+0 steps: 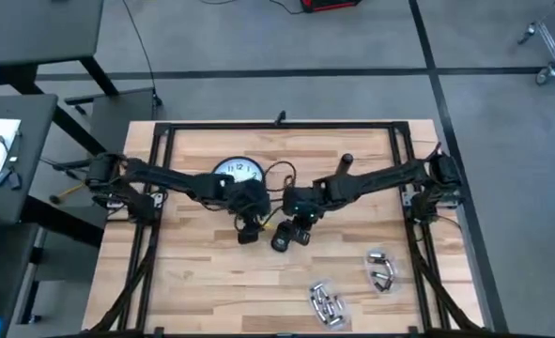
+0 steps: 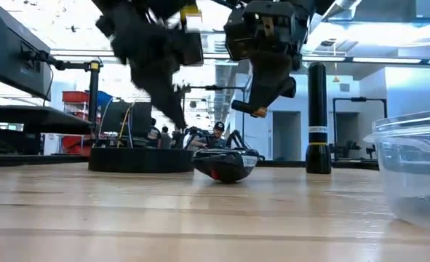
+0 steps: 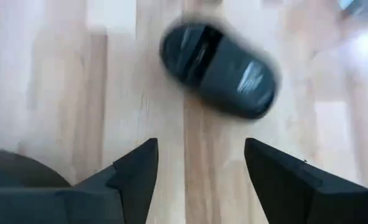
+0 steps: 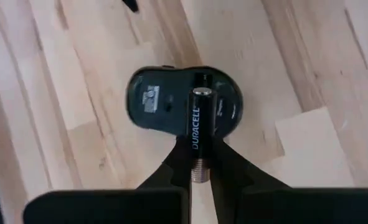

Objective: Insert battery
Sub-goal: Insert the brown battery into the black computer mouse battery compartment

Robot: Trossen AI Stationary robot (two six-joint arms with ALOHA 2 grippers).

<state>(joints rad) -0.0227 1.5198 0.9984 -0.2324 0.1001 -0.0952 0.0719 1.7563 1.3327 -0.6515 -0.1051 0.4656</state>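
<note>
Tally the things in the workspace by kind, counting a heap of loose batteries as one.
wall clock: 1
computer mouse: 1
Duracell battery, held in the right gripper: 1
loose battery heap: 1
clear container with batteries: 1
black cylinder: 1
Total: 6

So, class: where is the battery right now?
The battery is clamped in the right pincer, held above the upturned mouse near the table's centre.
</note>
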